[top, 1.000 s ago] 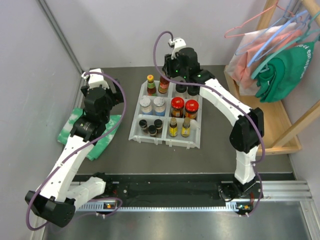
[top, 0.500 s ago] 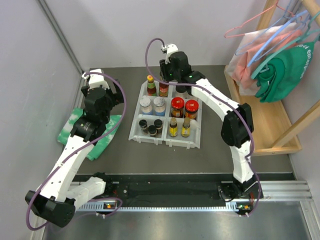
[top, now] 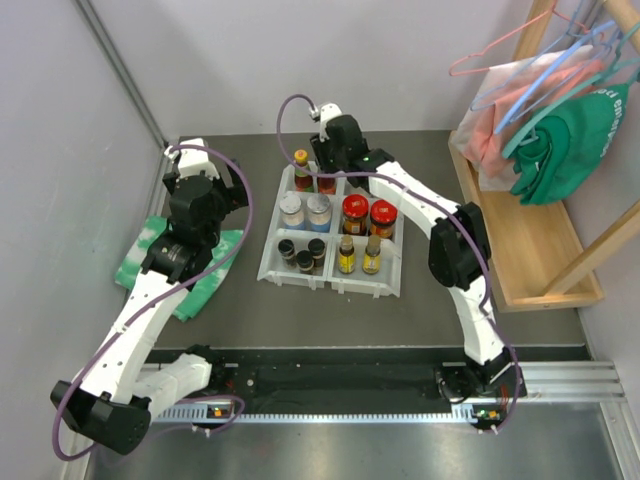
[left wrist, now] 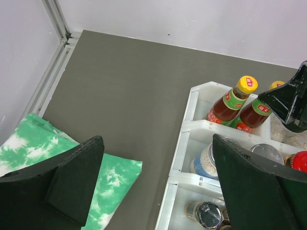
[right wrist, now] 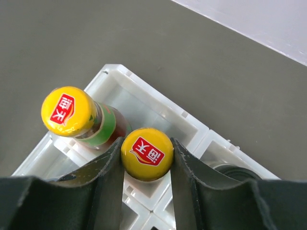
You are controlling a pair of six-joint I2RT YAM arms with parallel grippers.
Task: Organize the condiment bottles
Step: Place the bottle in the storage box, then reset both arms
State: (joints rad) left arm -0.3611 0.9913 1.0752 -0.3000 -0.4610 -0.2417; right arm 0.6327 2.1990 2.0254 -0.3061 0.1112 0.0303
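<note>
Right gripper (right wrist: 147,163) is pinching a yellow-capped bottle (right wrist: 146,151), tray (right wrist: 158,108) beneath it (seemingly the last one); left gripper (left wrist: 156,141) is gaping, empty.

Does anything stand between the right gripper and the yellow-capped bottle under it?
Nothing visible. The right gripper is shut on that bottle, pressing both sides of its cap. The other yellow-capped bottle stands close beside, outside the grip.

bare table (top: 430,300) lies along the near edge and between the cloth (top: 213,272) at the left edge and the tray (top: 325,283). in the tray's far-left compartment, a neighbouring bottle (right wrist: 72,112) stands just beside the right gripper (right wrist: 146,154), crowding it.
</note>
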